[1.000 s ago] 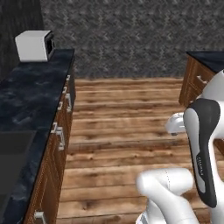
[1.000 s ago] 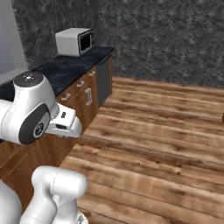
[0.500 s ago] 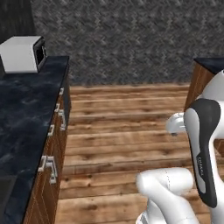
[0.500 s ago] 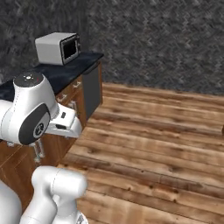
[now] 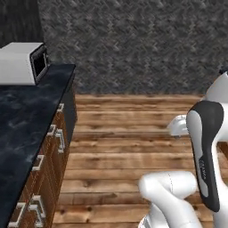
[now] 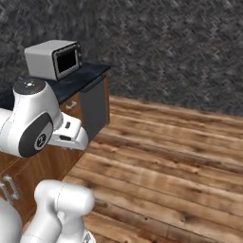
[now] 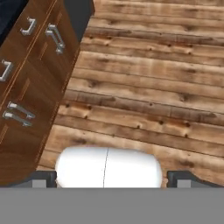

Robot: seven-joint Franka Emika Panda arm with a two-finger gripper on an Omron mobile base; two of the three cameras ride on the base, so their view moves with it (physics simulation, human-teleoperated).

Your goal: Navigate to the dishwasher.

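Looking down past the gripper (image 7: 112,177), two dark fingertips (image 7: 43,178) poke up at the bottom corners of the hand view, set wide apart with nothing between them, so the tool is released and carrying nothing. Right under it runs the wooden plank floor (image 7: 148,83).

Take the dark counter (image 5: 26,129) as the landmark. It runs along the left side in the left base view, a long marbled blue-black top. Under its near stretch sit the brown wooden cabinet doors (image 7: 30,87), and their silver handles (image 7: 54,37) catch the light in the hand view. More of the same handles line the cabinet face below the counter's edge in the left base view.

Farther along, at the counter's far end, there it is: the dishwasher (image 6: 94,108), a flat grey front tucked under the end of the counter, just past the last wooden door. In the hand view its dark panel peeks in at the top, above the cabinets.

On top of the counter, near that same far end and above the dishwasher, stands the white countertop oven (image 6: 53,59) with its dark window.

Beyond the counter's end rises the dark patterned stone wall (image 6: 180,52), closing off the room.
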